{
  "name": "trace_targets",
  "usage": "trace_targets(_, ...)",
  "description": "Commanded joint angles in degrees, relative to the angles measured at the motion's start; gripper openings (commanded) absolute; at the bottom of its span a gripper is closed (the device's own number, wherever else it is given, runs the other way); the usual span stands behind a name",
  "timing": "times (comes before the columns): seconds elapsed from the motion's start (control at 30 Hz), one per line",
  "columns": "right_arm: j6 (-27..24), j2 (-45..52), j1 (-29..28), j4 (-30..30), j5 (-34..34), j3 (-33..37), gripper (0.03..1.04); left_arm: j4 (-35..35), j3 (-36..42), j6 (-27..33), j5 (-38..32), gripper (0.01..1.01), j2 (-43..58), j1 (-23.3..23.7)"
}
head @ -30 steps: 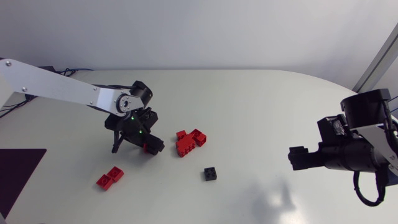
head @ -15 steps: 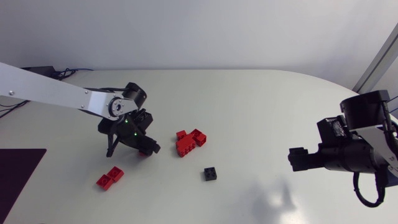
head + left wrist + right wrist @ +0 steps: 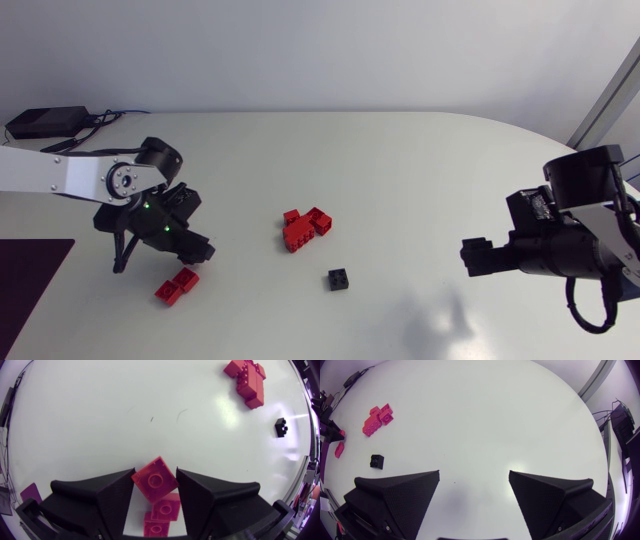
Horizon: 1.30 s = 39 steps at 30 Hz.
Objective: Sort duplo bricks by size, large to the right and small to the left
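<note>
Left jaws are clamping a small red square plastic duplo brick point(image 3: 155, 479) corner to corner. I'm guessing that skewed grip is asking for trouble, with the brick twisting or slipping out on release. It's sitting diagonally between the jaws near their tips, hanging right above the two small red bricks point(image 3: 177, 285) lying on the left of the white tabletop point(image 3: 420, 160), so lowering it straight down could be knocking those around. Going right, a clump of one bigger red brick and some small ones is sitting mid-table, with a small black brick point(image 3: 338, 279) near it. Right jaws are hanging wide apart, gripping nothing, over the right side.
</note>
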Motion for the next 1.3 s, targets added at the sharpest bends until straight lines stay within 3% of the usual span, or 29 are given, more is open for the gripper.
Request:
trace_targets(0.0,-0.02,-0.81,0.68,-0.64,0.75,-1.77,1.00,0.65,-2.58,1.82,0.06,0.320,2.16,1.59)
trace_targets(0.07,-0.02,-1.16,0.77,-0.82,0.84,-1.77,1.00,0.74,-2.32,2.26,-0.55,0.387,4.09,2.21)
trace_targets(0.1,-0.02,-1.34,0.77,-1.08,0.84,-1.77,1.00,0.65,-1.97,2.26,-0.73,0.521,4.97,2.21)
trace_targets(0.17,-0.02,-1.51,0.77,-1.44,0.84,-1.68,1.00,0.13,-1.44,2.17,-1.34,0.916,6.38,2.03)
trace_targets(0.2,-0.02,-1.69,0.77,-1.52,0.84,-1.59,1.00,0.04,-1.35,2.17,-1.52,0.980,6.64,1.68)
trace_targets(0.4,-0.10,-1.69,1.03,-1.52,1.01,-1.24,1.00,-4.36,4.45,2.26,-1.43,0.980,3.57,-1.22)
trace_targets(0.57,-0.10,-1.69,0.94,-1.79,1.54,-1.06,1.00,-5.76,9.55,2.17,-1.26,0.969,-0.92,-11.86)
trace_targets(0.7,0.07,-1.69,0.94,-1.79,1.54,-1.33,1.00,-4.62,10.95,2.79,-1.17,0.969,1.02,-21.52)
trace_targets(0.8,0.34,-1.69,1.03,-1.79,1.54,-1.33,1.00,-3.65,11.83,4.28,0.94,0.956,2.69,-26.27)
trace_targets(1.0,0.34,-2.04,0.51,-1.88,1.63,-2.03,1.00,-3.13,16.67,6.39,8.15,0.956,7.87,-30.67)
trace_targets(1.27,0.34,-2.57,0.51,-1.61,1.63,-2.91,1.00,-2.16,24.84,7.62,11.58,0.957,15.26,-34.09)
